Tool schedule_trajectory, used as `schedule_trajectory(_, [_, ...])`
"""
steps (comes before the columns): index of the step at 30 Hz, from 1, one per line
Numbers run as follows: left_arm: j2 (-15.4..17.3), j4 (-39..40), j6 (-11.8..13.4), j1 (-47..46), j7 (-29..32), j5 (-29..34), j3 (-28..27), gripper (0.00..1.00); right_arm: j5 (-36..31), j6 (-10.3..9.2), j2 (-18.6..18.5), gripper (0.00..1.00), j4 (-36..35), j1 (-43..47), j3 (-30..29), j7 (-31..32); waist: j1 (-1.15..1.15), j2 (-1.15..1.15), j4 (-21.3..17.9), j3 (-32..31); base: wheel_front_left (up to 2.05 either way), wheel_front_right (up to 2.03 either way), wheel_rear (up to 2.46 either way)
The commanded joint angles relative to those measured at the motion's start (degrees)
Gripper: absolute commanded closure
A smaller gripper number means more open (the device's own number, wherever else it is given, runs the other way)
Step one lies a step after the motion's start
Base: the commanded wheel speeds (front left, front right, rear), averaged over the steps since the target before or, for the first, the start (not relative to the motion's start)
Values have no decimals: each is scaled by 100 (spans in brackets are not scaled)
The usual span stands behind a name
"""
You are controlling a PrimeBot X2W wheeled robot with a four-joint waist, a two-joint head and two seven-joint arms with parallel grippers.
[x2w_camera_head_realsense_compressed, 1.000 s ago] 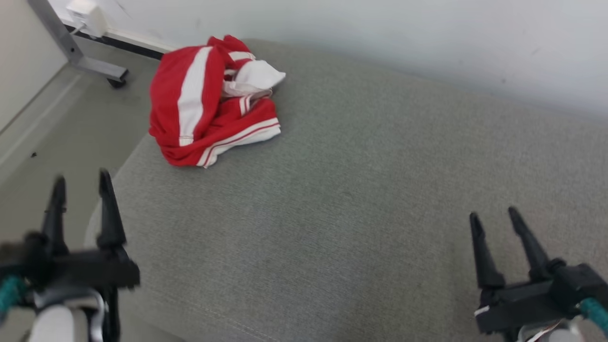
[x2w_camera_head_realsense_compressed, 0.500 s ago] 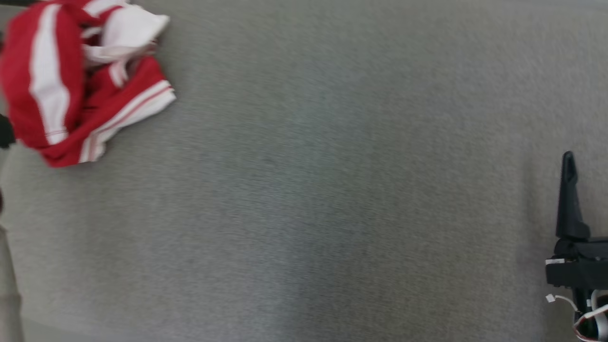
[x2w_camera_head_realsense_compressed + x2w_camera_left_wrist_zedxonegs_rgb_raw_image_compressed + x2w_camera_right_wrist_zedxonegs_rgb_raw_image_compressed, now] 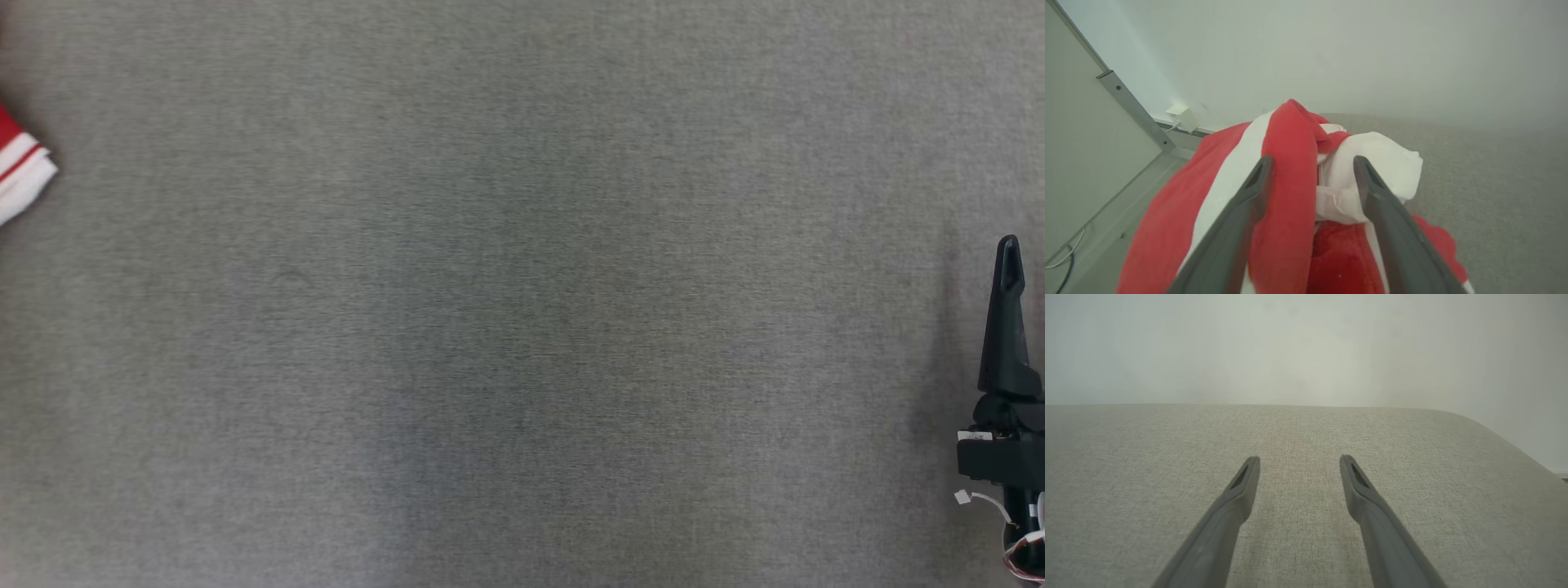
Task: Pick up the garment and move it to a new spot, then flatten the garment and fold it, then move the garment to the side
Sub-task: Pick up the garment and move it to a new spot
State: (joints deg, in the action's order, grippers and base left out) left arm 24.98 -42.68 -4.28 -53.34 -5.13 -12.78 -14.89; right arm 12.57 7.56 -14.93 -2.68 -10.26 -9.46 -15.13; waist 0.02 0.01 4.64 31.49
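My left jaws, spread wide and empty, bracket the crumpled garment on the grey cushion. A raised red fold with a broad white stripe stands between the two dark left fingers, a bunched white panel sits just inside the other one, and more red cloth spills beneath both. Whether the tips press the cloth I cannot tell. I judge the aim is the heap's highest ridge, where one pinch would gather several layers for the lift to a new spot. My right jaws, likewise released and holding nothing, hang over bare cushion well apart from the garment, right fingers pointing at the pale wall; that, I think, keeps room free for laying the piece flat. In the head view its striped hem corner lies far across the cushion from my right jaws. The cloth looks soft, fleecy and limp, with white banded trim. The cushion is a tight, coarse weave, rounded at its far edge, and the fingers are smooth, hard and tapered.
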Motion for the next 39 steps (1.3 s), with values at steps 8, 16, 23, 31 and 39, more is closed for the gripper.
schedule_trajectory(8, [278, -740, 208, -95, 195, 53, -25, 0, -34, -14, 47, 0, 7, 7, 40, -4, -2, -1, -243, 169, 0, 0, 0])
schedule_trajectory(16, [236, -957, 218, -151, -177, 114, 125, 100, -5, -14, 31, 0, 55, 19, 94, -4, -2, -1, -170, -30, 0, 0, 0])
schedule_trajectory(23, [299, -621, 140, -382, -643, 200, 320, 100, 56, -14, 123, 0, 203, 86, 172, -4, -2, -1, -38, -480, 0, 0, 0])
schedule_trajectory(31, [339, 519, 73, -627, -629, 409, 663, 100, 89, -14, 367, 0, 377, 134, 280, -4, -2, -1, -68, -983, 0, 0, 0])
schedule_trajectory(39, [171, 2604, -172, -1201, 317, 386, 1352, 100, 127, -14, 771, 0, 575, 241, 286, -4, -2, -1, -519, -1523, 0, 0, 0])
